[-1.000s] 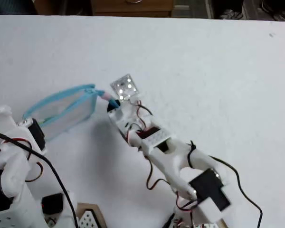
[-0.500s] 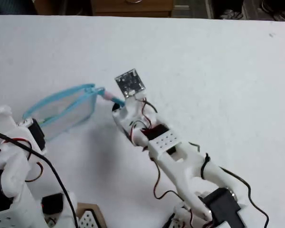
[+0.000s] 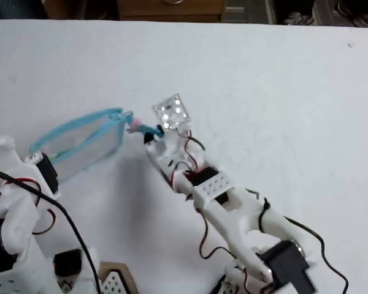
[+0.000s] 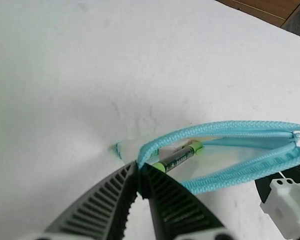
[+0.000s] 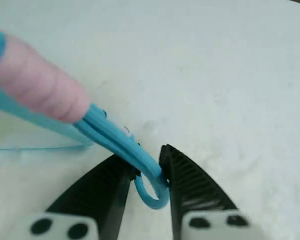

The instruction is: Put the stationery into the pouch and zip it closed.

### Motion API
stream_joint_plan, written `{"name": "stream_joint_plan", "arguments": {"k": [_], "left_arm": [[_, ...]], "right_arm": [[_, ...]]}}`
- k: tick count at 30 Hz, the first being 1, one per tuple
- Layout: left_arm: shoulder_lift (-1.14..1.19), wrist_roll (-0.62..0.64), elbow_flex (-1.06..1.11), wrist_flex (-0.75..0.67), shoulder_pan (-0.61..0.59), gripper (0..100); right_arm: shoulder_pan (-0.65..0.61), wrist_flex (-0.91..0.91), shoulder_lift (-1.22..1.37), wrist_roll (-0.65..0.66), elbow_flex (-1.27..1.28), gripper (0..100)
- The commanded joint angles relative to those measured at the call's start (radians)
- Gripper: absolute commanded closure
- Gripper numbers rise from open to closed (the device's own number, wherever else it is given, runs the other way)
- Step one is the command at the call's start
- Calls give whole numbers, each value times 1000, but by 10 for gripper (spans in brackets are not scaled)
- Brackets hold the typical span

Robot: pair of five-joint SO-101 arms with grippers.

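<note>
Left tool (image 4: 138, 170) clenched on one end seam of the pouch (image 4: 225, 128), anchoring it on the tabletop (image 3: 264, 79), right tool (image 5: 147, 159) grasping the zip-pull cord (image 5: 117, 140) at the opposite end, probably to run the slider; mouth open, green marker (image 4: 180, 156) inside.

You've got a white matte tabletop (image 3: 282, 79), faintly textured. Directly on it is one clear plastic pouch with light-blue zipper trim (image 3: 86, 144). In the high view it sits left of centre, with its mouth gaping open upward.
</note>
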Motion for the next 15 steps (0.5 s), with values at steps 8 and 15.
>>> {"name": "stream_joint_plan", "arguments": {"k": [8, 15], "left_arm": [[10, -5, -3, -20, -7, 976], [10, -5, -3, -20, -7, 976]], "right_arm": [[7, -237, 156, -11, -8, 937], [53, -294, 88, -17, -3, 983]]}}
